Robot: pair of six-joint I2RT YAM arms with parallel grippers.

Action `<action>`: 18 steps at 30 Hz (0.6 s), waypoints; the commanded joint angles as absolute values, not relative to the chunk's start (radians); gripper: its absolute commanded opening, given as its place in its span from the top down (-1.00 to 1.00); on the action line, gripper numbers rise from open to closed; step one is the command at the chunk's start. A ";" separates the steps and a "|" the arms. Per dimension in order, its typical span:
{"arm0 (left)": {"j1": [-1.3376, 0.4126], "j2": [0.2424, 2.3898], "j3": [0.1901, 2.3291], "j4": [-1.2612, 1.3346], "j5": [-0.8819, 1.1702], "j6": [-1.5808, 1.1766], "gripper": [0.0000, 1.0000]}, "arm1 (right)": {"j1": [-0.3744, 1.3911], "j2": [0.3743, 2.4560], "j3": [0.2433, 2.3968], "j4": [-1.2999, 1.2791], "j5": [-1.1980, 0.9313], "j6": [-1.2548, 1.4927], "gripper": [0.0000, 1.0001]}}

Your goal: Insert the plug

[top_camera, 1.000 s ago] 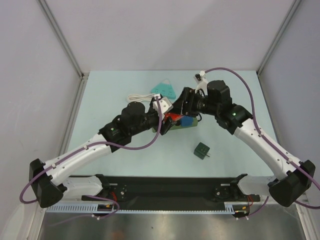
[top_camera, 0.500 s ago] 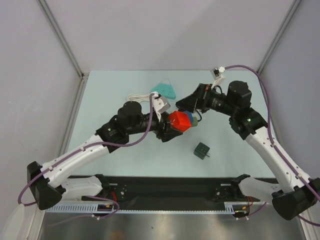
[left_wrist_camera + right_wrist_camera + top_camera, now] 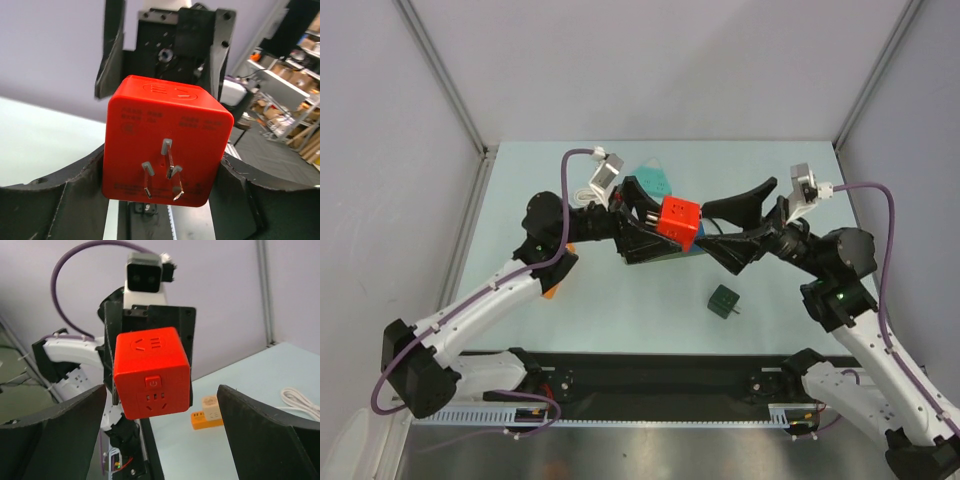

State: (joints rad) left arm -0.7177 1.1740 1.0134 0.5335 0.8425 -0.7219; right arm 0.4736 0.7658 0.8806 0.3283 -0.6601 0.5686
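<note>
Left gripper pinches the red socket cube aloft; the wide-spread, empty right gripper should take the cube squarely.

The pale blue-green bench carries four loose things. A teal triangular piece lies near the middle of the far edge, with a coiled white cable just beside it on the left, partly hidden. A small dark green plug sits alone toward the near edge, right of the middle. An orange-and-white block lies toward the left edge.
</note>
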 commanded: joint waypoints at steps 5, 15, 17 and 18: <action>-0.719 1.239 1.029 0.925 0.962 -0.958 0.99 | 0.580 0.827 0.887 0.497 -0.623 0.532 -0.99; -0.726 1.262 1.029 0.948 0.968 -0.966 0.99 | 0.647 0.900 0.861 0.630 -0.581 0.578 -0.52; -0.726 1.272 1.034 0.943 0.966 -0.965 0.99 | 0.658 0.917 0.867 0.647 -0.586 0.581 -0.27; -0.726 1.275 1.037 0.937 0.966 -0.963 1.00 | 0.667 0.933 0.871 0.643 -0.572 0.583 -0.15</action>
State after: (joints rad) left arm -0.7166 1.2724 1.0134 0.8619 0.9474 -0.9493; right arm 0.6483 0.8955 0.8688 0.5854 -0.6067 0.5758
